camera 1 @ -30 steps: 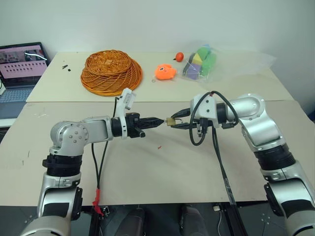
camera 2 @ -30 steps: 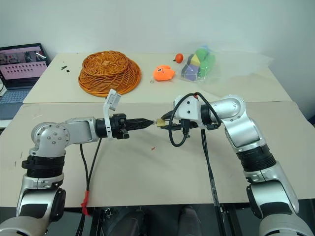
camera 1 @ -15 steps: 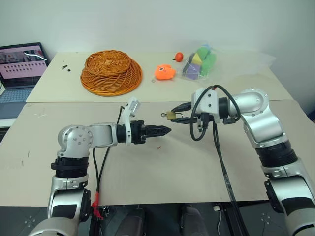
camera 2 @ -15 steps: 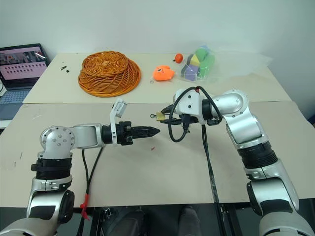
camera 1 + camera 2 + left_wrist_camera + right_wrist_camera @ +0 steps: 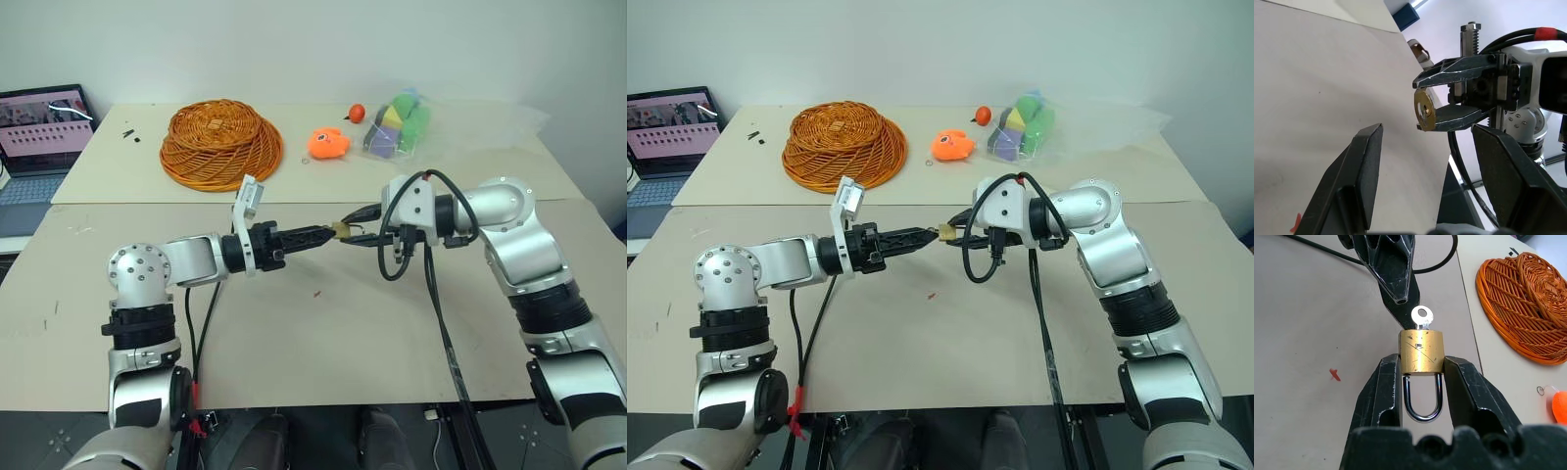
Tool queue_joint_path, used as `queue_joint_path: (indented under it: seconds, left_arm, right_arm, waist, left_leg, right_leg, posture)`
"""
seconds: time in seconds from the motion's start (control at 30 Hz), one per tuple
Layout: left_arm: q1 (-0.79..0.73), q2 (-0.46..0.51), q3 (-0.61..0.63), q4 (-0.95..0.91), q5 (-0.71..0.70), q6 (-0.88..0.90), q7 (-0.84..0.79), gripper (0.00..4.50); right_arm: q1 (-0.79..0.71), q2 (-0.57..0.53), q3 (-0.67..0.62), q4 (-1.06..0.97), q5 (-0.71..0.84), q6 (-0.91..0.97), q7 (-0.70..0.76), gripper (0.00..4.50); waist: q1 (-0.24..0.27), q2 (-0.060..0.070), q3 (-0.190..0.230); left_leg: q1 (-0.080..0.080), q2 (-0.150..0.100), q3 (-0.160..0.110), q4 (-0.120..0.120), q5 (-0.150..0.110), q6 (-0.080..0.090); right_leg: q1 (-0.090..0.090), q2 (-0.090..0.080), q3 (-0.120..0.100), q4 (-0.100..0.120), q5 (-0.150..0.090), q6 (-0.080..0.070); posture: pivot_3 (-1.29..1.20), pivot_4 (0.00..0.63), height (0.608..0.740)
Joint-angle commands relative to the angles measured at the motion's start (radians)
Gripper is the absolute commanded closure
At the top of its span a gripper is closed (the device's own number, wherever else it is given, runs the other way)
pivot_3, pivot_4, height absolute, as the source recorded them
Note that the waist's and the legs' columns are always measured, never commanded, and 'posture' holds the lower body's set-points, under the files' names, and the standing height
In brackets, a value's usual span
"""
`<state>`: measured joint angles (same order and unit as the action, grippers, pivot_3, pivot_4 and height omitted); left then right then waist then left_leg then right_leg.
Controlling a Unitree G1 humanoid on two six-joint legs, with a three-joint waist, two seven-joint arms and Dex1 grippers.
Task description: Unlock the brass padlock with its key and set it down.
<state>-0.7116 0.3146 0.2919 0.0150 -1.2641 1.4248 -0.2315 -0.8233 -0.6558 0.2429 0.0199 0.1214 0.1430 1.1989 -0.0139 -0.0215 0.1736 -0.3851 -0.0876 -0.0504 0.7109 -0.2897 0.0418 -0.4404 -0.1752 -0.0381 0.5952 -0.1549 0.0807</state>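
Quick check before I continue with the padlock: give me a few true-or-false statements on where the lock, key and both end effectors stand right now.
1. The right end effector grips the brass padlock by its body. True.
2. The key sits in the padlock. True.
3. The left end effector is clamped on the key. False: its fingers stand apart in front of the lock and grip nothing.
4. The padlock lies on the table. False: it is held in the air above it.
5. The shackle hangs between the right fingers. True.
6. The wicker basket sits between the two end effectors. False: it is on the far table, to the robot's left.
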Motion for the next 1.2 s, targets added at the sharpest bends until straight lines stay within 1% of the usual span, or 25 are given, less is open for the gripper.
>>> queue_joint_path:
  seconds: [0.03, 0.27, 0.67, 1.2]
  left_arm:
    - [-0.014, -0.027, 0.001, -0.007, -0.032, 0.002, 0.021, 1.43]
    - [-0.034, -0.064, -0.010, 0.013, -0.020, -0.014, 0.039, 1.43]
    - [-0.081, -0.055, 0.010, 0.033, -0.037, -0.021, 0.053, 1.43]
    - [-0.076, -0.076, -0.008, 0.030, -0.013, -0.053, 0.057, 1.43]
  right_arm:
    - [-0.019, -0.006, -0.029, -0.022, 0.011, -0.007, 0.000, 3.61]
    - [-0.018, -0.004, -0.030, -0.045, 0.019, 0.010, -0.002, 3.61]
    - [-0.014, -0.006, -0.030, -0.052, 0.019, 0.014, 0.000, 3.61]
    - [-0.038, -0.007, -0.033, -0.094, 0.035, 0.049, -0.001, 3.61]
  waist:
    - [0.000, 0.000, 0.000]
    - [0.000, 0.000, 0.000]
    - [0.000, 0.000, 0.000]
    - [0.000, 0.000, 0.000]
  left_leg:
    - [0.000, 0.000, 0.000, 0.000, 0.000, 0.000]
    - [0.000, 0.000, 0.000, 0.000, 0.000, 0.000]
    - [0.000, 0.000, 0.000, 0.000, 0.000, 0.000]
    - [0.000, 0.000, 0.000, 0.000, 0.000, 0.000]
  right_leg:
    - [0.000, 0.000, 0.000, 0.000, 0.000, 0.000]
    - [0.000, 0.000, 0.000, 0.000, 0.000, 0.000]
    - [0.000, 0.000, 0.000, 0.000, 0.000, 0.000]
    - [0.000, 0.000, 0.000, 0.000, 0.000, 0.000]
  posture:
    - [0.00, 0.150, 0.739]
    - [0.00, 0.150, 0.739]
    - [0.00, 0.150, 0.739]
    - [0.00, 0.150, 0.739]
